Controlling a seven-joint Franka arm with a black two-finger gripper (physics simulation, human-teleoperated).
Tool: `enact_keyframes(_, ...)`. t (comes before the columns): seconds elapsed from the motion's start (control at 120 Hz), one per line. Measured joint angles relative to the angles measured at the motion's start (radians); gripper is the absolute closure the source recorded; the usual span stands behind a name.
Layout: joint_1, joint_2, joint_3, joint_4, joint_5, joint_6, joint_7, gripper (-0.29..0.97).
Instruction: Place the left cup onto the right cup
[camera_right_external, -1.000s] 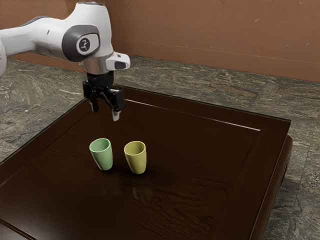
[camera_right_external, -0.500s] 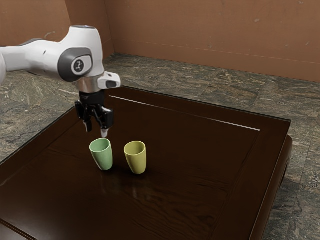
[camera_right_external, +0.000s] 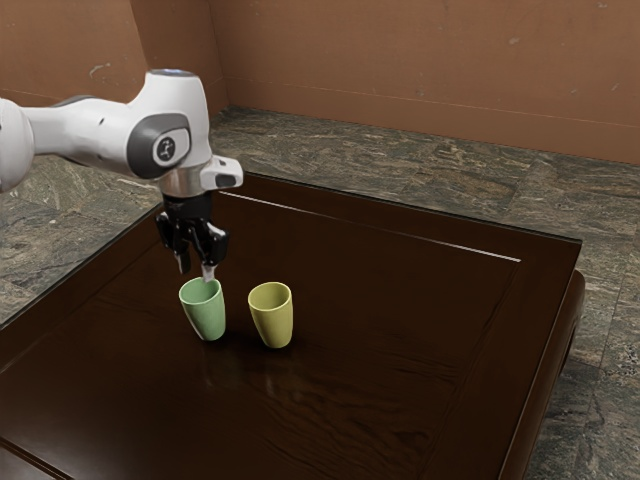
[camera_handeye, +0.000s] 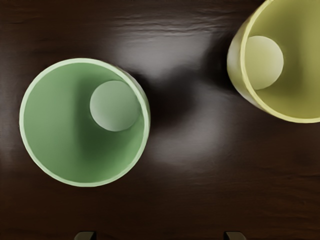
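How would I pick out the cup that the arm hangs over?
Find the big dark wooden table; two cups stand side by side on it. The one meant is on the exterior view's left, right under the arm's black fingers. It is the green cup; its neighbour is the yellow cup.

green cup (camera_handeye: 84, 122) beside yellow cup (camera_handeye: 280, 60)

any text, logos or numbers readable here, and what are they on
No words or numbers can be read in either view.
Round grey cap on the white arm: one small white mark, too small to read as a letter or sign.
Green cup, yellow cup and dark wooden table: plain, no print or label, outside or inside the cups.
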Motion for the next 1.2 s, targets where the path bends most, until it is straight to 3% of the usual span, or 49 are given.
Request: enact_keyframes(1.2, 0.015, 0.228, 0.015, 0.083, -0.036, 0.096, 0.011, 0.43)
